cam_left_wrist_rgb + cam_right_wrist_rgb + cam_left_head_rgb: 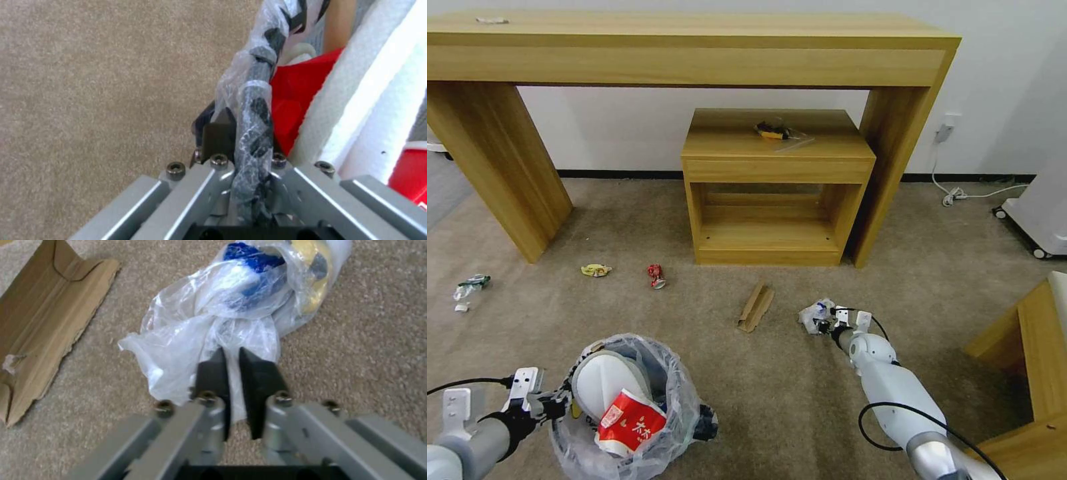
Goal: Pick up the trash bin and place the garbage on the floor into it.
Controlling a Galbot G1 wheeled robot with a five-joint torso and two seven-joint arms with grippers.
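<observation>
The trash bin (675,427), dark and round with a clear liner, hangs at the lower left holding a white slipper (606,380) and a red wrapper (630,421). My left gripper (558,404) is shut on its rim (254,100), with liner plastic pinched between the fingers. On the beige floor (787,400) lies a crumpled clear bag with blue-white packets (816,312) (222,310). My right gripper (829,325) (231,355) is low over it, closing on a fold of that plastic. A brown cardboard strip (755,307) (40,323) lies just left of it.
More litter lies further left: a red wrapper (656,275), a yellow wrapper (596,270) and a clear bottle (471,287). A small wooden cabinet (777,193) stands under a long wooden desk (687,47). A white wheeled unit (1040,213) and wooden furniture (1030,373) stand on the right.
</observation>
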